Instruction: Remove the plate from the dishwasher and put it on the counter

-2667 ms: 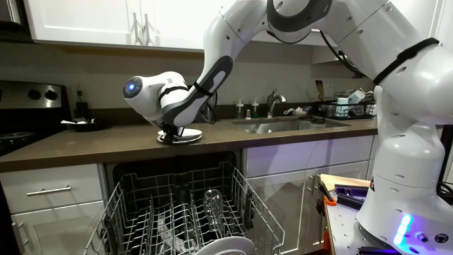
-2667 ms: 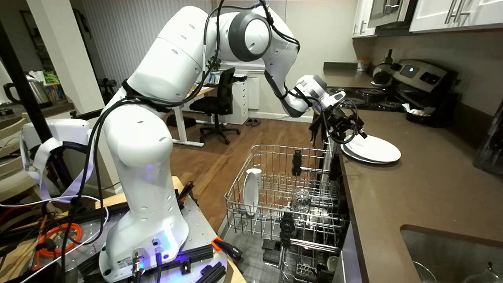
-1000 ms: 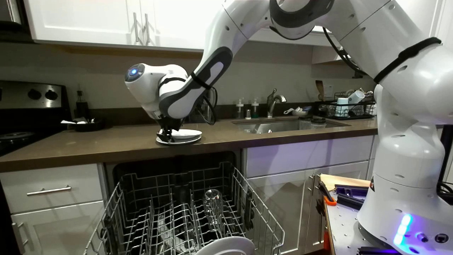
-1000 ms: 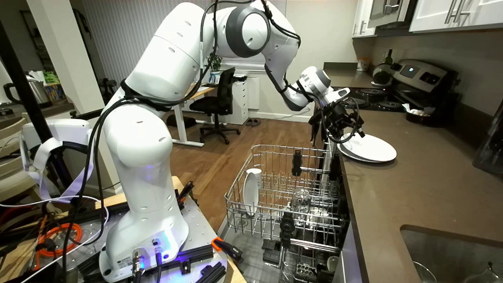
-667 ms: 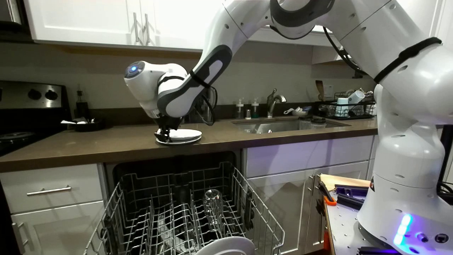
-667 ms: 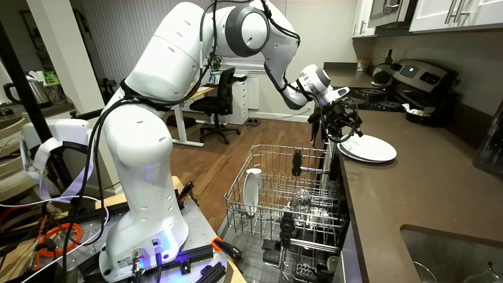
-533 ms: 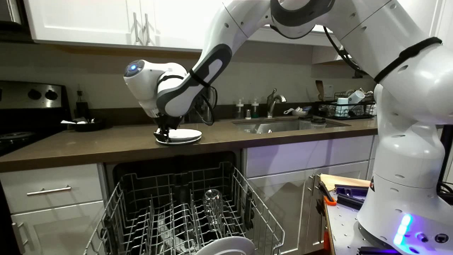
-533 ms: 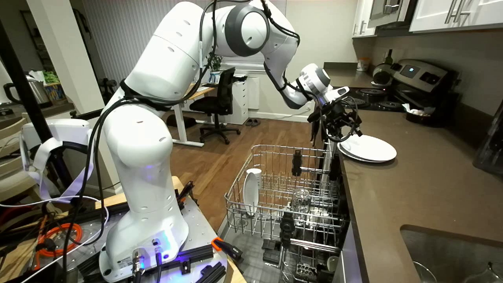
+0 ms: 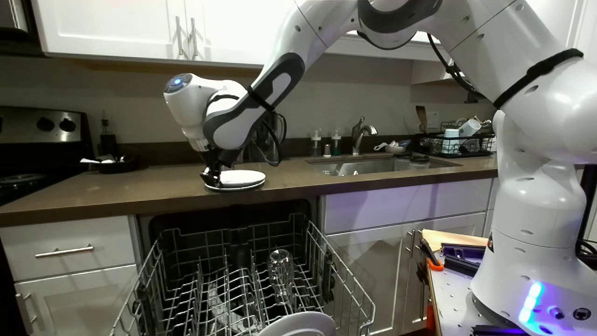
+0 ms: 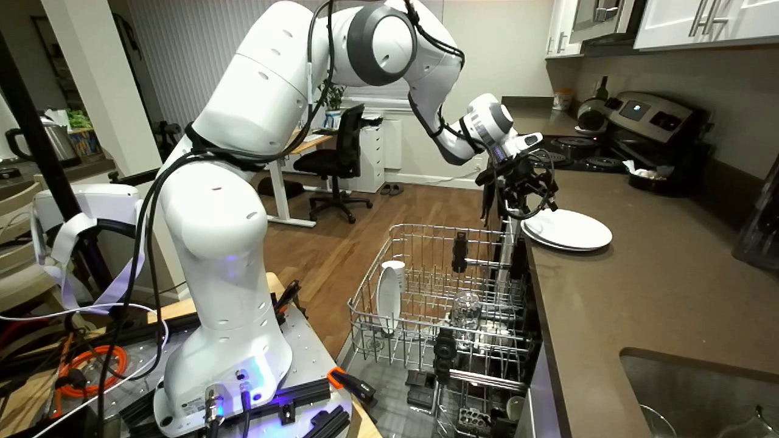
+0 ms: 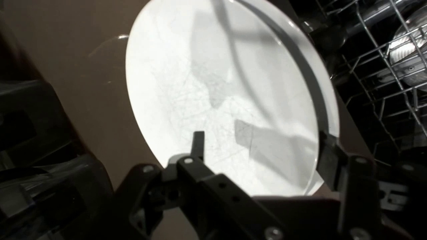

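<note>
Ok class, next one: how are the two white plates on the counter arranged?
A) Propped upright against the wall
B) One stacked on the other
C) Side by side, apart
B, because in the wrist view the upper plate covers all but a strip of the lower plate, and both exterior views show them piled on the counter.

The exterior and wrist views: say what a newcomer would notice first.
Probably the big white Franka arm, arching across both exterior views. Next, the stacked white plates on the brown counter, with the open gripper at their edge. Below, the pulled-out dishwasher rack holds a clear glass and another white plate standing on edge.
</note>
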Tool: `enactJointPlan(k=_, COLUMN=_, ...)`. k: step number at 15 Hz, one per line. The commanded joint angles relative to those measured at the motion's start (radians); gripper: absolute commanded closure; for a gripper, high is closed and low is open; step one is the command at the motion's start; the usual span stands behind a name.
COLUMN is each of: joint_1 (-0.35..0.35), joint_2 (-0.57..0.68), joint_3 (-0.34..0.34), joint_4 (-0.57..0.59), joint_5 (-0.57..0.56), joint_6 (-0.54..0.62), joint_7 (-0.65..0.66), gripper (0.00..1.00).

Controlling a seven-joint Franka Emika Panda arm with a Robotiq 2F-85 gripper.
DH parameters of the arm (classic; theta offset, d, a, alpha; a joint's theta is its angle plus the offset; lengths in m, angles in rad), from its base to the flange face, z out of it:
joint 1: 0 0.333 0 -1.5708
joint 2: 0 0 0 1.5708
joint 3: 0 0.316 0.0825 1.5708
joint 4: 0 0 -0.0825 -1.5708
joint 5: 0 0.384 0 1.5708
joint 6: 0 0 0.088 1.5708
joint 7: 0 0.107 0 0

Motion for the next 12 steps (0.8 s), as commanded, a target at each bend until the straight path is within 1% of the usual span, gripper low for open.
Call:
enactJointPlan(k=1, joint_1=-0.005, joint_2=-0.047, joint_3=-0.001, joint_4=-0.044, joint_5=0.083, joint_6=0.042, joint_7=-0.083, gripper=0.22)
enactJointPlan(k=3, joint_1=0.001, joint_2=-0.054, joint_3=-0.007, joint_4=-0.05, joint_5=0.111, joint_6=0.047, joint_7=-0.105, gripper=0.24)
enactJointPlan(k=8, joint_1=0.006, joint_2=-0.075, joint_3=-0.014, joint_4=-0.06, joint_5=0.162, joint_6=0.05, joint_7=-0.142, gripper=0.21)
enactJointPlan(k=11, joint_1=-0.007, joint_2=-0.11, joint_3=0.006, joint_4=-0.096, joint_5=0.228, joint_6=0.074, joint_7=-0.202, gripper=0.25)
enactJointPlan(k=12, joint_1=-0.01, joint_2=-0.126, joint_3=0.012, joint_4=-0.116, joint_5=0.258, joint_6=0.084, joint_7=-0.23, gripper=0.23)
